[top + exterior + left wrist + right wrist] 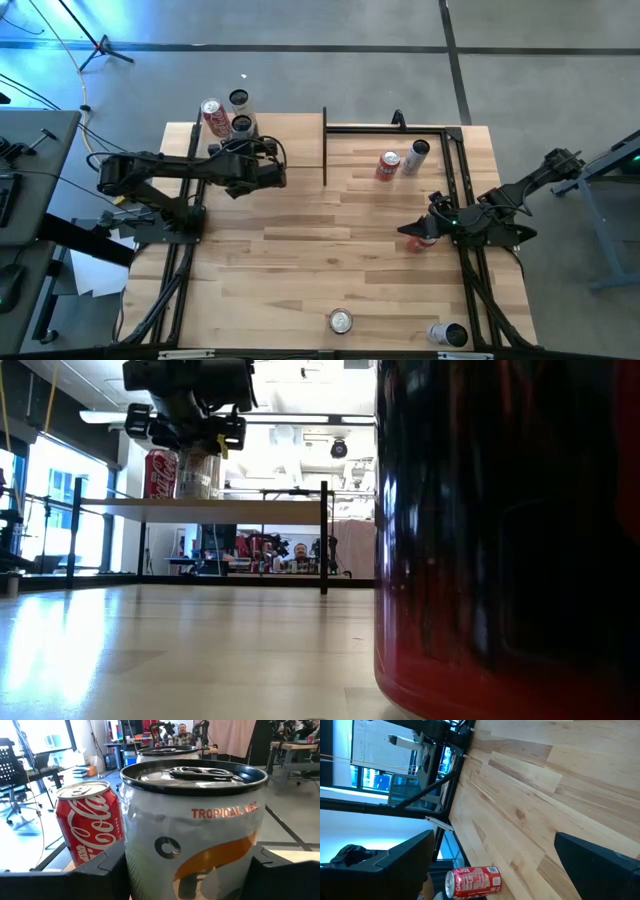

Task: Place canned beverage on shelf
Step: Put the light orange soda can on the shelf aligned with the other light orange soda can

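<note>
A white can marked "Tropical" [192,835] stands upright between the fingers of my left gripper [243,138], at the far-left part of the table. In the low view the can [200,475] has its base on the shelf [270,510], a raised pale board with black posts. A red cola can [90,825] stands right beside it, and another can [165,752] stands behind. My right gripper [490,855] is open and empty, low over the table's right side [425,232]. My left gripper pinches the white can by its two opposite sides [131,865] between its two fingers, high on the wall. The fingers [95,875] come from the table's near side, about level. The can is upright, its base on the shelf board.
A red can [387,165] and a silver can [416,155] stand inside a black frame [400,128] at the far right. An upright red can [341,320] stands near the front edge and fills the low view's right side [500,540]. Another can [448,335] stands at the front right.
</note>
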Action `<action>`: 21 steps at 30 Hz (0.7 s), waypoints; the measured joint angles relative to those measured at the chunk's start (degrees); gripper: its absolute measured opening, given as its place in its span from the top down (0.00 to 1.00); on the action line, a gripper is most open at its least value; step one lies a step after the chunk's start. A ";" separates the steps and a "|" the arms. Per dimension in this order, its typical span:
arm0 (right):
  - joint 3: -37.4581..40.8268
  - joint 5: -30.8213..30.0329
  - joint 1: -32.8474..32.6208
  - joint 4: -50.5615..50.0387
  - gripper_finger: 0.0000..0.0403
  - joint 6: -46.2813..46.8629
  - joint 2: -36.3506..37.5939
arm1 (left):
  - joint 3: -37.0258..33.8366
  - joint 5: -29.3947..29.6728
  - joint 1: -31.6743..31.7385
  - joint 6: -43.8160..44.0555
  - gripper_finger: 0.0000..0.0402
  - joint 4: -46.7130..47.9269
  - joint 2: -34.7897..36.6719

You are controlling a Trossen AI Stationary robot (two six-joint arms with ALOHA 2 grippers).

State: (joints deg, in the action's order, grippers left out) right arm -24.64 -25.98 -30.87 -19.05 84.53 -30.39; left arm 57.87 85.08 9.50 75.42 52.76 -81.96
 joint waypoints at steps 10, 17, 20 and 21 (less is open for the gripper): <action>0.00 0.00 -0.02 0.00 0.01 0.00 0.00 | 0.00 0.27 -0.02 -0.07 0.36 0.36 -0.26; 0.00 0.02 -0.02 0.00 0.01 0.00 0.00 | -0.04 -0.27 -0.02 -0.18 0.29 1.78 -0.26; -0.01 0.00 0.00 0.00 0.01 0.00 -0.01 | -0.04 -0.08 -0.02 -0.07 0.27 1.87 -0.26; 0.00 0.00 0.00 0.00 0.01 0.00 -0.02 | -0.04 -0.05 -0.02 -0.07 0.27 1.90 -0.26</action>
State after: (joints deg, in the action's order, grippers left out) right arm -24.64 -25.98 -30.87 -19.05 84.53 -30.41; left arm 57.82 85.03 9.47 75.35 54.66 -82.21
